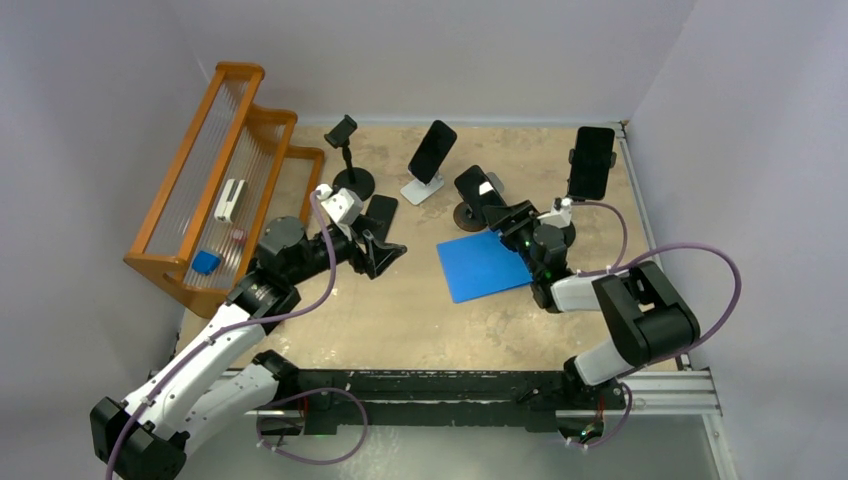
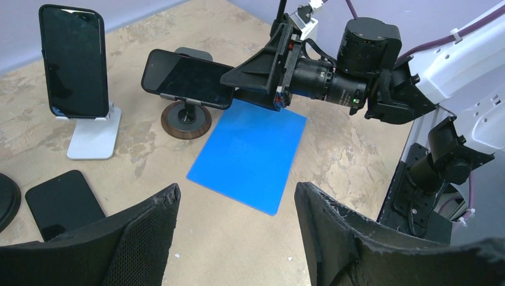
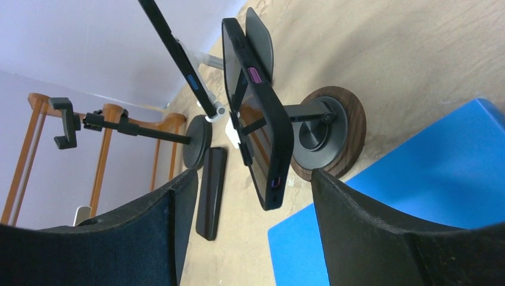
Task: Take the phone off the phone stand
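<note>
A black phone [image 1: 474, 187] sits sideways in a stand with a round wooden base [image 1: 467, 216] at mid-table. In the right wrist view the phone [image 3: 257, 113] is edge-on, clamped above the base [image 3: 326, 134]. My right gripper [image 1: 503, 213] is open right beside it. Its fingers [image 3: 357, 232] straddle the phone's lower end without touching it, the gripper [image 3: 253, 179] centred there. My left gripper [image 1: 386, 255] is open and empty, hovering over bare table left of the blue mat [image 1: 485, 265]. Its view [image 2: 237, 193] shows the phone [image 2: 187, 77] and the right gripper [image 2: 262, 70].
A second phone leans on a white stand [image 1: 422, 188]. A third phone [image 1: 592, 162] stands in a holder at the far right. An empty clamp stand [image 1: 346, 150] is at the back left, with a loose phone [image 1: 380, 212] lying flat beside it. A wooden rack [image 1: 225, 190] lines the left edge.
</note>
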`<state>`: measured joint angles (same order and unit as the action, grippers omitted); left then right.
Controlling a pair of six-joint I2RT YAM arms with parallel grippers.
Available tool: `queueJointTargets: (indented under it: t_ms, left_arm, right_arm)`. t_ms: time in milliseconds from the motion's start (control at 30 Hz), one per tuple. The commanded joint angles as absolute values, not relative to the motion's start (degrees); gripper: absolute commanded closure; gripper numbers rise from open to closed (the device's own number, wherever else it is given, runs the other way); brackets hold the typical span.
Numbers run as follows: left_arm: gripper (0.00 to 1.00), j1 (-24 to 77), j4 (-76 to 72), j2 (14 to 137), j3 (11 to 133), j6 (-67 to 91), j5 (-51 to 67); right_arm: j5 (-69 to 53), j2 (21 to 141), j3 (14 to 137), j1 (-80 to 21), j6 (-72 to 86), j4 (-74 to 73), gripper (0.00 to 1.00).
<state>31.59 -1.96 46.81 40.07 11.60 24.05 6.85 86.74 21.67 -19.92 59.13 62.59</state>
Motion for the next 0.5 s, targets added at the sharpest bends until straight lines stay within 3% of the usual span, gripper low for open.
queueJointTargets:
  t_ms: [0,467]
  left_arm:
    - [0.31,31.98,-3.17,46.16,42.80,12.13,24.47]
    - [0.32,32.21,-3.16,46.14,42.80,11.95,24.35]
  right_arm:
    - [5.58,88.53,24.97,-19.68,59.17,67.06,0.29]
    - [4.46,94.11,26.94,-18.99,60.79,70.35,0.41]
